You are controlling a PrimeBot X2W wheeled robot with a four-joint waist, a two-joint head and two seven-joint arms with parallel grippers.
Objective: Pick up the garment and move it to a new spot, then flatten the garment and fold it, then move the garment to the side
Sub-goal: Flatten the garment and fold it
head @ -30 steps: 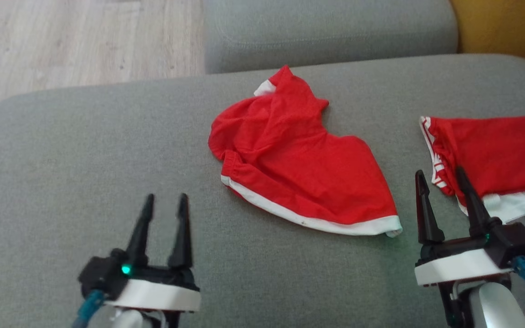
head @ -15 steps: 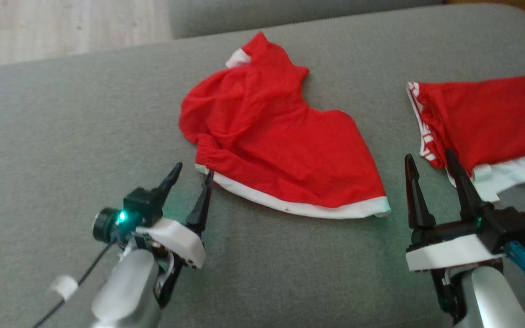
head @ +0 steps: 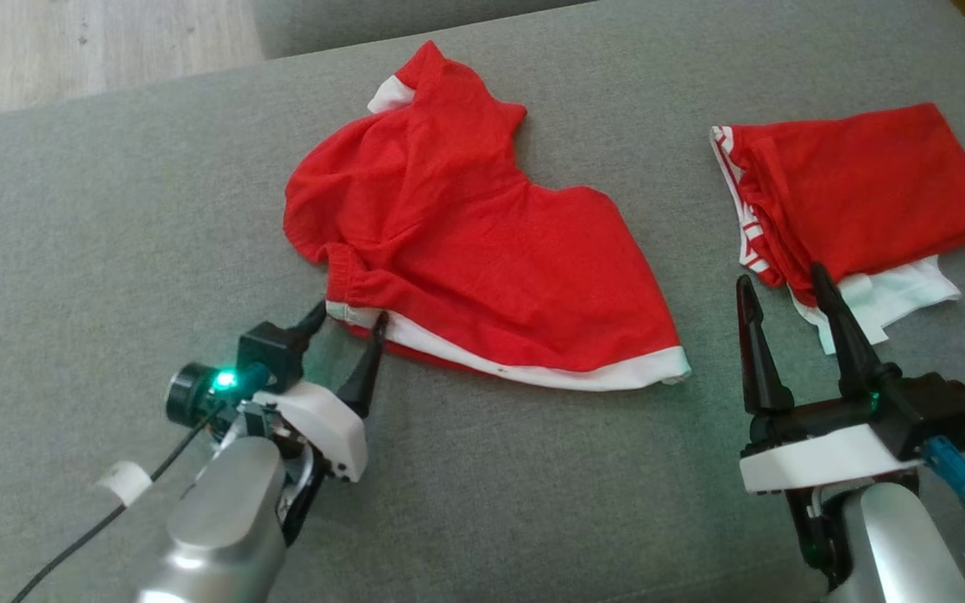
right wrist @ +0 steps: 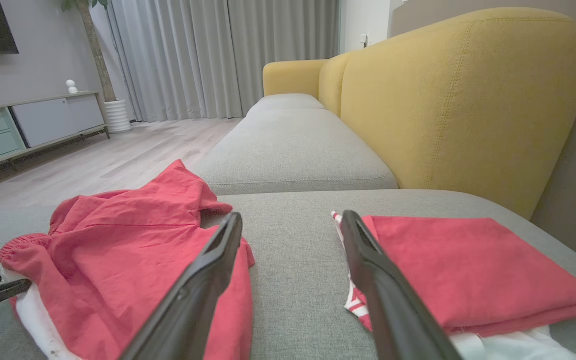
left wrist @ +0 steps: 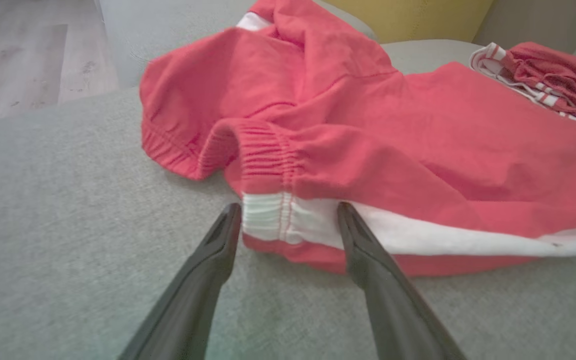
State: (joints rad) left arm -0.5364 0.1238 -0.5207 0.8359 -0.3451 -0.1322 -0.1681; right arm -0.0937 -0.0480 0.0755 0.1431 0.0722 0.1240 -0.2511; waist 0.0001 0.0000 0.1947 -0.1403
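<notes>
A crumpled red garment (head: 482, 243) with a white hem lies in the middle of the grey sofa cushion (head: 114, 209). My left gripper (head: 348, 314) is open, its two fingertips straddling the garment's near-left corner where the white band meets the elastic waistband. In the left wrist view the garment (left wrist: 368, 130) spreads ahead and that white corner sits between the fingers of my left gripper (left wrist: 288, 210). My right gripper (head: 780, 280) stands open and empty over bare cushion to the right of the hem. In the right wrist view the garment (right wrist: 118, 245) lies at the left of my right gripper (right wrist: 293, 217).
A second red garment (head: 859, 197), folded, with white stripes and white cloth under it, lies at the cushion's right, close to my right fingers; it is also in the right wrist view (right wrist: 468, 270). Wooden floor (head: 72, 42) at far left. A yellow backrest (right wrist: 458, 100) rises at the right.
The head camera has tilted down, shifting the whole picture. My left arm has reached forward and turned, bringing its open fingers to the garment's near-left corner. The right gripper has kept its place.
</notes>
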